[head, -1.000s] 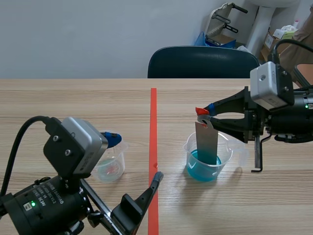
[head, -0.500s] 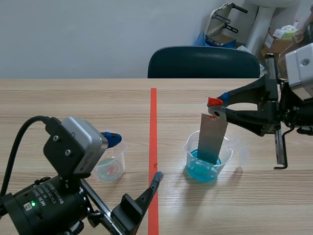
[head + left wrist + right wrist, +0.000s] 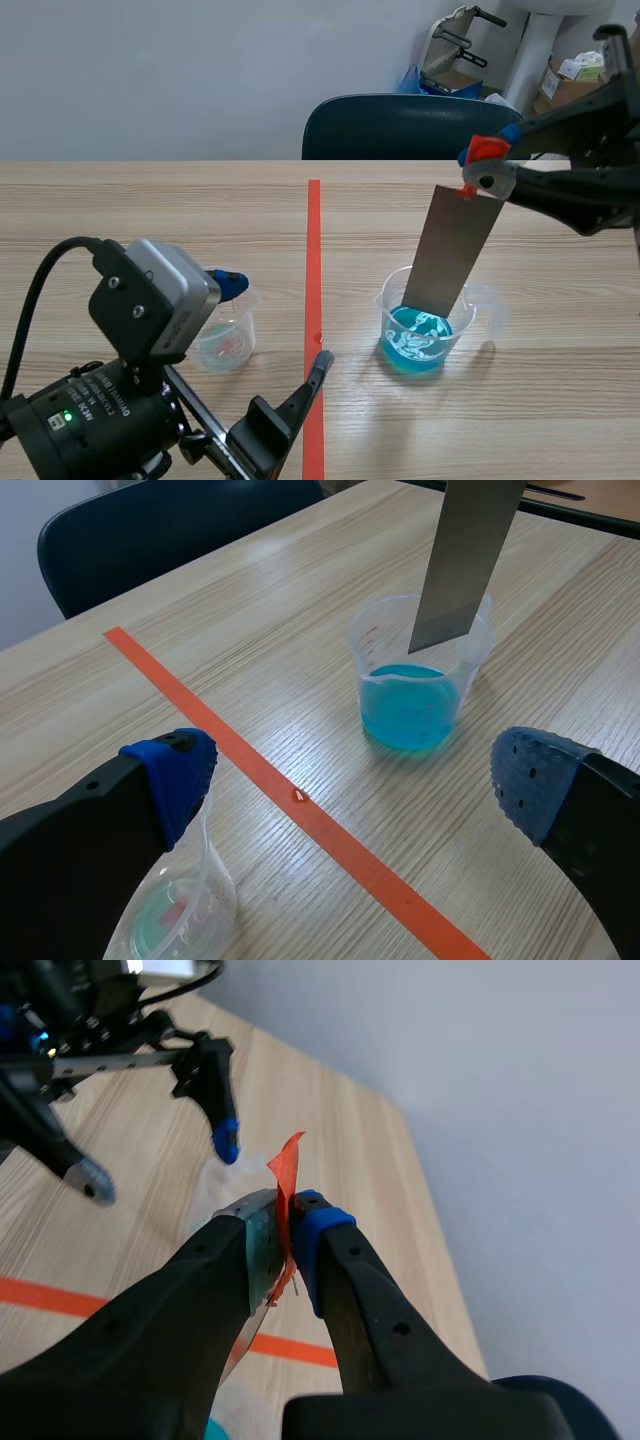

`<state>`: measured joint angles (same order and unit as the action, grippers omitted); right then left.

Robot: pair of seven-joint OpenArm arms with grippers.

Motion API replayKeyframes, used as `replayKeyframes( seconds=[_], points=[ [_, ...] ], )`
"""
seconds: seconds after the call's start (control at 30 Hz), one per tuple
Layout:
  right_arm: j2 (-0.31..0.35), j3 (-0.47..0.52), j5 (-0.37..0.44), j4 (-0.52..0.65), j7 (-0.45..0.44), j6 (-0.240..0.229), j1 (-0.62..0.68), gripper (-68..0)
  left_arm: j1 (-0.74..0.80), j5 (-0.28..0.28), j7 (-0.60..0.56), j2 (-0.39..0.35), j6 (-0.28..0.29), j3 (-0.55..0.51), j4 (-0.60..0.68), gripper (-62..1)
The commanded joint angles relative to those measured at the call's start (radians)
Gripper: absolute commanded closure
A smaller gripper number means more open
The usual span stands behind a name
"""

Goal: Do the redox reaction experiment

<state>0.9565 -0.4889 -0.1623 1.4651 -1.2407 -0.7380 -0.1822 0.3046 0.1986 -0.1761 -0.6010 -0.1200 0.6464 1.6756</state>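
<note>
In the scene view, the right gripper [image 3: 490, 165] is raised at the right and clamped on the taped top end of the metal strip [image 3: 455, 250], which hangs tilted with its lower end inside the rim of the beaker of blue liquid [image 3: 392, 318]. The left gripper [image 3: 275, 325] sits low with its fingers apart, beside the small clear beaker [image 3: 228, 340]. In the left wrist view, its own fingers [image 3: 175, 775] are spread wide, with that small beaker just beside one of them, and the strip's tip appears to be just above the blue liquid ahead. In the right wrist view, its own fingers [image 3: 315, 1222] are pressed together on the strip's top, where an orange-red tape tab [image 3: 287, 1172] sticks up between them.
</note>
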Motion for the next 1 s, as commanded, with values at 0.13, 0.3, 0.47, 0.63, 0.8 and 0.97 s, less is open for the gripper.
replayKeyframes(
  seconds=[0.13,0.3,0.47,0.63,0.8,0.97],
  points=[
    [0.021,0.054,0.043,0.039,-0.023,-0.008,-0.014,-0.7,-0.001,-0.001,-0.014,0.008,0.002,-0.002,0.017,-58.7],
    [0.021,0.064,0.043,0.068,-0.023,-0.008,-0.014,-0.7,-0.001,-0.001,-0.014,0.008,0.002,-0.002,0.017,-58.7],
    [0.023,0.065,0.043,0.088,-0.02,-0.008,-0.014,-0.7,-0.001,-0.001,-0.014,0.008,0.002,-0.002,0.017,-58.7],
    [0.051,0.065,0.044,0.116,-0.019,-0.008,-0.014,-0.7,-0.001,-0.001,-0.014,0.008,0.002,-0.002,0.017,-58.7],
    [0.071,0.065,0.075,0.137,-0.011,-0.008,-0.014,-0.8,-0.001,-0.001,-0.014,0.008,0.002,-0.002,0.017,-58.7],
    [0.086,0.065,0.099,0.146,-0.002,-0.008,-0.014,-0.8,-0.001,-0.001,-0.014,0.008,0.002,-0.002,0.017,-58.7]
  ],
)
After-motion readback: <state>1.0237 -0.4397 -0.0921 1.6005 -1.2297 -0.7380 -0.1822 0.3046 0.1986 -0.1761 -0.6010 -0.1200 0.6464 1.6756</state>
